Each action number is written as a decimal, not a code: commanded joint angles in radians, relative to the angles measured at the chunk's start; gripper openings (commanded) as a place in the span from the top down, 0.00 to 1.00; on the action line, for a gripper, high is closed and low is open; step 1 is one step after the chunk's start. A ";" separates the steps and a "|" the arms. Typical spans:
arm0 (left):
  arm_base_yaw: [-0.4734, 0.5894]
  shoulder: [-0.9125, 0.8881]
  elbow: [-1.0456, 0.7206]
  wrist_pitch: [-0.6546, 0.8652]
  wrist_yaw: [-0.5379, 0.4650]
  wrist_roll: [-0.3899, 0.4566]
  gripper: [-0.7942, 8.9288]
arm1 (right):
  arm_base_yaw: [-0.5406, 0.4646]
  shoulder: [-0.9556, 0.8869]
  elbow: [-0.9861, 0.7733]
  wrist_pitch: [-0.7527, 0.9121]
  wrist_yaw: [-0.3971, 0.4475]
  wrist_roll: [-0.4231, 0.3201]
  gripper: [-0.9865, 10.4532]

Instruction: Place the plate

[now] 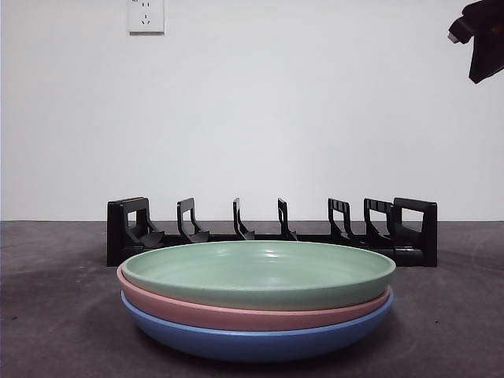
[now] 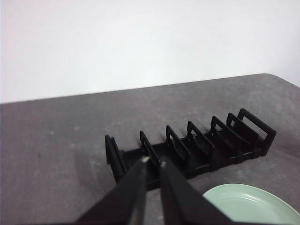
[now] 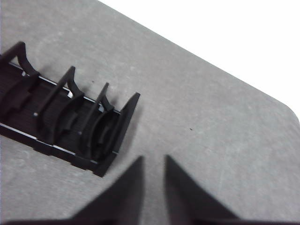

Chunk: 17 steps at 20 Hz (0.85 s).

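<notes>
Three plates sit in a stack on the dark grey bench (image 1: 47,315), close to the front camera. The green plate (image 1: 260,272) is on top. Under it is the pink plate (image 1: 236,315), and the blue plate (image 1: 252,342) is at the bottom, touching the bench. Each plate rests inside the one below it. All three lie flat.

Just behind the stack stands a black rack (image 1: 272,231) with upright dividers and slots between them. No plate is in any slot. The rack and the stack look close together, but I cannot tell if they touch.

On the white wall behind there is a wall socket (image 1: 146,15), high up.

The left gripper (image 2: 152,161) hangs in the air above the bench, near one end of the rack. Its jaws are almost together, with just a thin gap, and they hold nothing. A bit of the green plate's rim shows near it in the left wrist view.

The right gripper (image 3: 153,159) hangs above bare bench by the other end of the rack. Its jaws are a little apart and they hold nothing. In the front view a black tip (image 1: 480,35) of an arm shows at the top right corner, far above the plates.
</notes>
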 commanded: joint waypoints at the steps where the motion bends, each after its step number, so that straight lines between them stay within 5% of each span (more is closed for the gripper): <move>1: -0.004 -0.008 0.018 -0.038 -0.001 0.037 0.91 | 0.004 0.006 0.005 0.009 -0.004 -0.003 0.90; 9: -0.004 -0.013 0.018 -0.056 -0.001 0.037 0.91 | 0.005 0.006 0.005 0.014 -0.006 -0.003 0.90; 12: 0.014 -0.045 -0.010 -0.045 -0.002 0.116 0.91 | 0.005 0.006 0.005 0.014 -0.005 -0.003 0.90; 17: 0.264 -0.207 -0.340 0.206 0.101 0.174 0.91 | 0.005 0.006 0.005 0.014 -0.006 -0.003 0.90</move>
